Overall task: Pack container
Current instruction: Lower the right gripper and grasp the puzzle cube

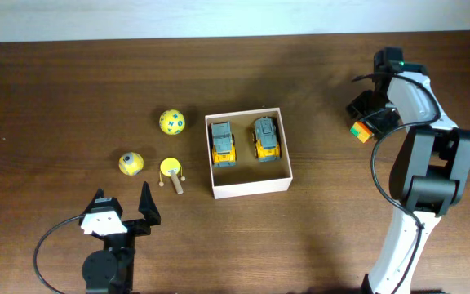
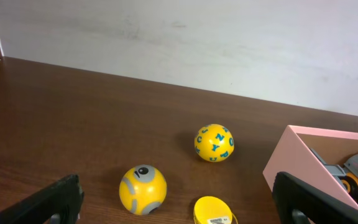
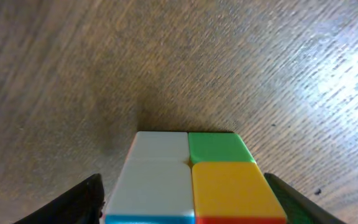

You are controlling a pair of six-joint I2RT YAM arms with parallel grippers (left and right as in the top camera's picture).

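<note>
The container (image 1: 251,187) is seen at the middle of the dark wooden table (image 1: 55,98), open side up, with two yellow-and-grey toy trucks (image 1: 223,144) laid side by side in its far half. Just to its left three yellow toys are set out on the table: a ball printed with blue letters (image 1: 171,122) near the far corner, a ball with a grey eye (image 1: 130,163) further left, and a round-headed toy on a wooden stick (image 1: 172,171) close to the container's left wall. The left gripper (image 1: 124,198) is raised at the near edge, its fingers spread wide with nothing between them. Well to the right of the container, the right gripper (image 1: 367,116) is lowered over a multicoloured cube (image 3: 191,180). Its dark fingers (image 3: 82,202) are placed close against both sides of the cube, but whether the cube is actually squeezed cannot be told.
</note>
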